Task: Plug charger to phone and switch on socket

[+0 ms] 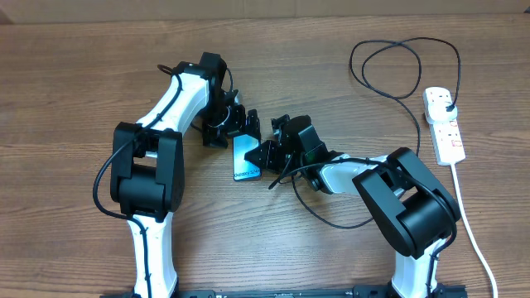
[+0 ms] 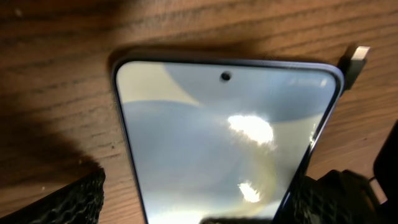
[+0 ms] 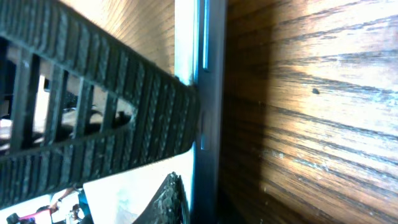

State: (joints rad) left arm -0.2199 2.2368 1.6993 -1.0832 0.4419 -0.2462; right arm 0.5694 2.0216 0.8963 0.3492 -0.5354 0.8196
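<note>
The phone [image 1: 246, 159] lies flat and face up near the middle of the table [image 1: 74, 66], its screen lit pale blue. The left gripper [image 1: 234, 130] stands at about 11 o'clock from it and the right gripper [image 1: 273, 141] at about 2 o'clock, both hard up against it.

The left wrist view looks straight down on the screen [image 2: 211, 143]. The left fingers [image 2: 71, 199] are spread to either side of the phone. That view alone shows the connector tip [image 2: 356, 61], metal end up, just off the phone's corner at 1 o'clock, not in any port.

The right wrist view shows only the phone's dark edge [image 3: 204, 74] side-on with a ribbed finger [image 3: 93, 112] against it. That claw is nearly closed.

Only the overhead view takes in the far end. The socket [image 1: 447, 136] lies well apart at 3 o'clock with the charger [image 1: 448, 103] plugged in, its cable looping toward 1 o'clock.
</note>
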